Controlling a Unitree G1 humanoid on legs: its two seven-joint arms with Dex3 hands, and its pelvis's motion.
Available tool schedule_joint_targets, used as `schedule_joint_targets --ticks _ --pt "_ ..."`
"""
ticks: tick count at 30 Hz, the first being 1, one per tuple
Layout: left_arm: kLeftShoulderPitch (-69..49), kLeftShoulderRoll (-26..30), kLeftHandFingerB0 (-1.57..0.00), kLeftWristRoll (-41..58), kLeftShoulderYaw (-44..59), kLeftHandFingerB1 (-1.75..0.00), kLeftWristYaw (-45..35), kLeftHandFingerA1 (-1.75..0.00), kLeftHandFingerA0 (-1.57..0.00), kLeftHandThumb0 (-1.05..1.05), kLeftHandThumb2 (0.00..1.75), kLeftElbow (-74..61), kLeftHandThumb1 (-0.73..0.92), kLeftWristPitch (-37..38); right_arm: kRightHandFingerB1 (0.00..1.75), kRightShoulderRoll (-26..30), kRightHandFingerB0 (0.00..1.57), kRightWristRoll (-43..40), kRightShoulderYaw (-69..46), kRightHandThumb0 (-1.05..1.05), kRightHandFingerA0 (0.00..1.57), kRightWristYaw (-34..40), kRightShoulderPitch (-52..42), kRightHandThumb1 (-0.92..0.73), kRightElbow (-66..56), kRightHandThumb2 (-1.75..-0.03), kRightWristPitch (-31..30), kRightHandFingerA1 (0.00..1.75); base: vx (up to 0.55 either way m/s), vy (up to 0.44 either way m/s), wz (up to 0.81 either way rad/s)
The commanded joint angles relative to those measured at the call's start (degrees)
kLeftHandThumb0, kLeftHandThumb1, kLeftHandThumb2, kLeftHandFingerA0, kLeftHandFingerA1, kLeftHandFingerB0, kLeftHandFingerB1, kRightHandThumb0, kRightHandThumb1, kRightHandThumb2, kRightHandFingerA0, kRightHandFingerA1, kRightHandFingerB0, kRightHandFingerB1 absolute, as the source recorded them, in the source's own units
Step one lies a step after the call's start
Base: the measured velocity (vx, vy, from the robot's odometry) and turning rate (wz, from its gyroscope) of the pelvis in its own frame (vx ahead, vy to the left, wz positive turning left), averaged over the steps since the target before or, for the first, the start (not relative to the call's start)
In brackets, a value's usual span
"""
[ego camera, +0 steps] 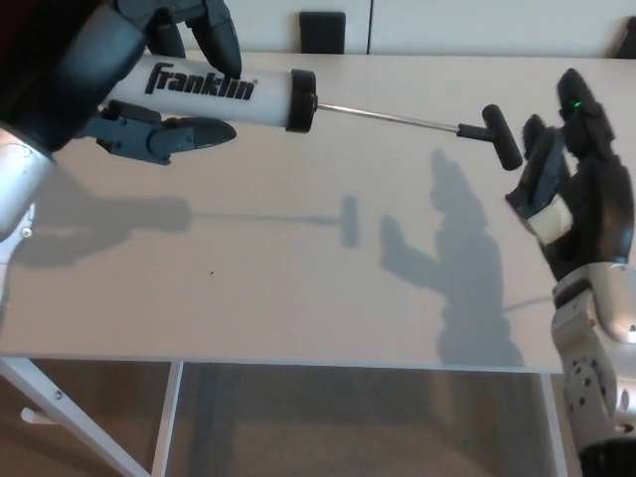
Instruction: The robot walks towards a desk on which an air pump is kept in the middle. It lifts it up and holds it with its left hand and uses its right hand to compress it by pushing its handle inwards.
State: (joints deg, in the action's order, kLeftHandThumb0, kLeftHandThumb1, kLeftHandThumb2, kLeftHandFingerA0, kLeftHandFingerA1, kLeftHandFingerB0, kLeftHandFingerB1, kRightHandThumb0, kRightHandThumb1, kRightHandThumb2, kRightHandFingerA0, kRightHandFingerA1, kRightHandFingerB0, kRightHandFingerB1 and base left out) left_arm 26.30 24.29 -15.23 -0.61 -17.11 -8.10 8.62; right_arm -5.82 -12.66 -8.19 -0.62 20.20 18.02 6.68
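Head view: the air pump (224, 89) is held level above the desk (298, 268), rod extended, handle (502, 136) pointing toward the right hand (581, 204). The left hand (149, 75) grasps the barrel, steadying it for compression. The right hand, fingers apart and empty, waits just beside the handle.

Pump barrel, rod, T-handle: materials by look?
Barrel: likely smooth white plastic, printed logo, black end cap. Rod: thin, silvery and shiny, probably steel. T-handle: matte black, looks like moulded plastic. Left hand grips the barrel.
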Motion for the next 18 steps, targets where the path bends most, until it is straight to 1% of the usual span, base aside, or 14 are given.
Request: schedule_joint_targets --ticks 1,3,5,9,10,11,14,15,16,18 --pt "-1.1 1.3 -0.53 6.6 1.3 -1.62 -4.9 -1.75 -0.65 0.01 0.48 -1.5 0.65 -2.9 0.12 1.6 0.0 -2.2 -2.0 -0.86 0.0 -2.2 2.6 -0.76 1.6 -1.14 1.1 0.13 0.0 0.0 0.0" --pt "-1.3 1.3 -0.53 6.3 1.2 -1.62 -4.9 -1.75 -0.65 0.01 0.48 -1.8 0.65 -3.3 0.12 1.6 0.0 -2.4 -2.1 -0.86 0.0 -2.6 2.9 -0.76 1.5 -1.14 0.8 0.13 0.0 0.0 0.0" --pt "-1.6 1.3 -0.53 6.2 1.1 -1.62 -4.9 -1.75 -0.65 0.01 0.48 -1.9 0.65 -3.2 0.09 1.1 0.0 -5.5 -3.0 -0.89 0.0 -4.2 3.5 -0.75 0.8 -1.13 -1.6 0.1 0.0 0.0 0.0" --pt "-1.9 1.4 -0.52 6.3 1.1 -1.62 -5.0 -1.75 -0.65 0.01 0.48 -2.0 0.65 -3.3 0.08 0.8 0.0 -6.4 -3.4 -0.9 0.0 -4.9 3.8 -0.76 0.8 -1.13 -1.9 0.09 0.0 0.0 0.0" --pt "-2.0 1.4 -0.52 6.3 1.0 -1.63 -5.0 -1.75 -0.64 0.0 0.48 -1.7 0.66 -3.0 0.07 0.2 0.0 -8.4 -3.8 -0.93 0.0 -5.5 3.8 -0.78 -0.6 -1.13 -3.3 0.1 0.0 0.0 0.0" --pt "-2.1 1.2 -0.51 6.5 0.9 -1.7 -5.1 -1.75 -0.64 0.01 0.52 -1.6 0.63 -2.9 0.05 -0.1 0.0 -12.0 -4.2 -0.94 0.0 -7.6 3.6 -0.82 -2.6 -1.16 -6.6 0.08 0.0 0.0 0.0" --pt "-2.5 1.2 -0.51 6.6 0.9 -1.7 -5.1 -1.75 -0.63 0.0 0.52 -1.9 0.63 -3.0 0.06 -0.7 0.0 -15.4 -4.7 -0.93 0.0 -9.2 3.3 -0.83 -4.4 -1.17 -9.6 0.09 0.0 0.0 0.0" --pt "-2.6 1.1 -0.51 6.6 0.9 -1.62 -5.1 -1.75 -0.64 0.0 0.48 -1.8 0.65 -2.8 0.05 -1.0 0.0 -17.1 -4.9 -0.94 0.0 -9.9 3.0 -0.85 -5.6 -1.18 -11.1 0.09 0.0 0.0 0.0" --pt "-2.6 1.1 -0.51 6.6 0.9 -1.62 -5.0 -1.75 -0.64 0.0 0.48 -1.7 0.65 -2.7 0.05 -1.2 0.0 -18.3 -5.1 -0.94 0.0 -10.4 2.8 -0.85 -6.4 -1.18 -12.2 0.09 0.0 0.0 0.0" --pt "-2.6 1.1 -0.51 6.6 0.9 -1.62 -5.0 -1.75 -0.64 0.0 0.48 -1.7 0.65 -2.6 0.05 -1.2 0.0 -18.9 -5.1 -0.94 0.0 -10.7 2.6 -0.85 -6.9 -1.18 -12.9 0.09 0.0 0.0 0.0"
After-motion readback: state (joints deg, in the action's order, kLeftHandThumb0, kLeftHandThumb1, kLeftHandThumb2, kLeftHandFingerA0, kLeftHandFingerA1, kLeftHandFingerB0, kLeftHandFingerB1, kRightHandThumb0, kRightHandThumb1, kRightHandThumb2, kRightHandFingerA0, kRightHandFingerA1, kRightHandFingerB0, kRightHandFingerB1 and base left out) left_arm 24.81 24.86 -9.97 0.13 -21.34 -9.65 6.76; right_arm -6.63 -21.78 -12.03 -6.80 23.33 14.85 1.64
